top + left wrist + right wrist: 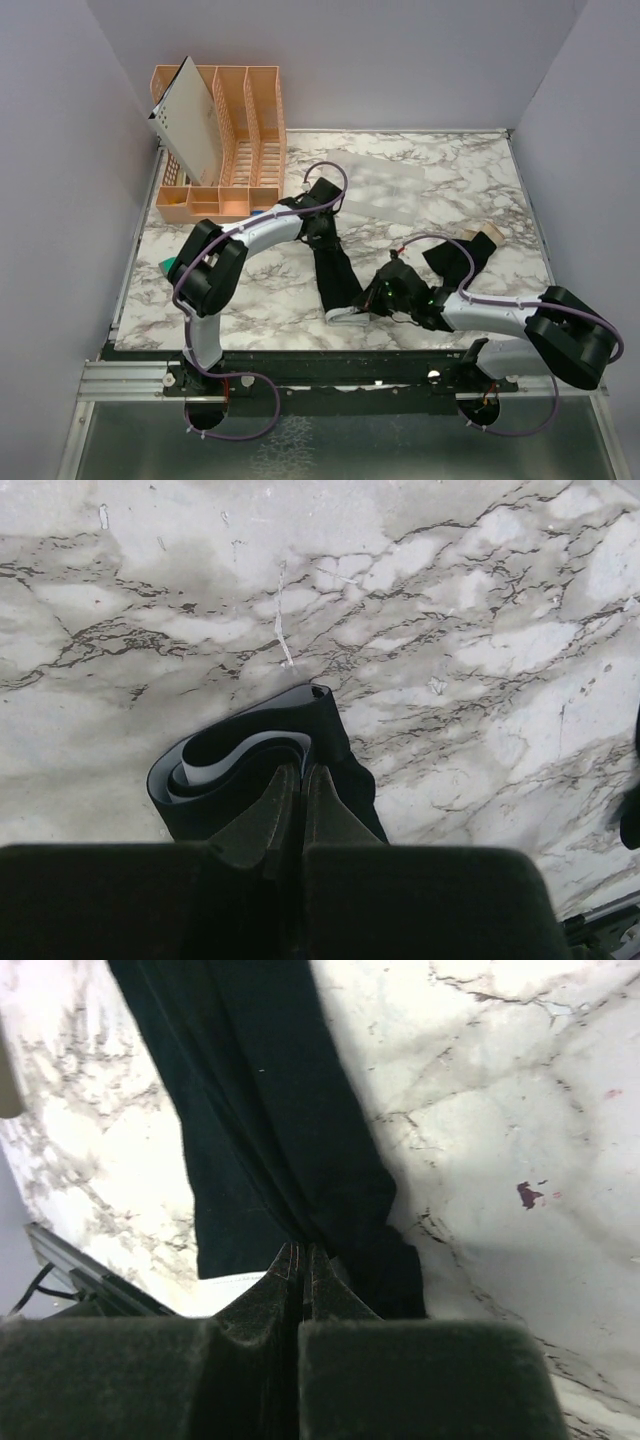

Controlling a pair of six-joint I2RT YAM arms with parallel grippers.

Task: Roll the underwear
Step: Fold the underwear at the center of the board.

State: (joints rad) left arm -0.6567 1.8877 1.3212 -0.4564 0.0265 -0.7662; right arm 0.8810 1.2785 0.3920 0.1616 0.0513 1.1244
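Left jaws: closing tight on the looped far end of the underwear (337, 268).
Right jaws: clamping its near end, beside the surface (250, 300) front edge.
Second garment (458, 256) (tan band showing): lying apart, rightward.
Open room: marble showing leftward.

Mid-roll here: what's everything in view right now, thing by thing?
held underwear: one, black, table middle, stretched between both grippers
loose underwear: one, black with tan band, table's right side
rack: one, orange, far left corner
panel: one, white, leaning on the rack
plastic sheet: one, clear, far middle of table
table: one, white marble
left gripper: one, black, shut on held underwear's far end
right gripper: one, black, shut on its near end
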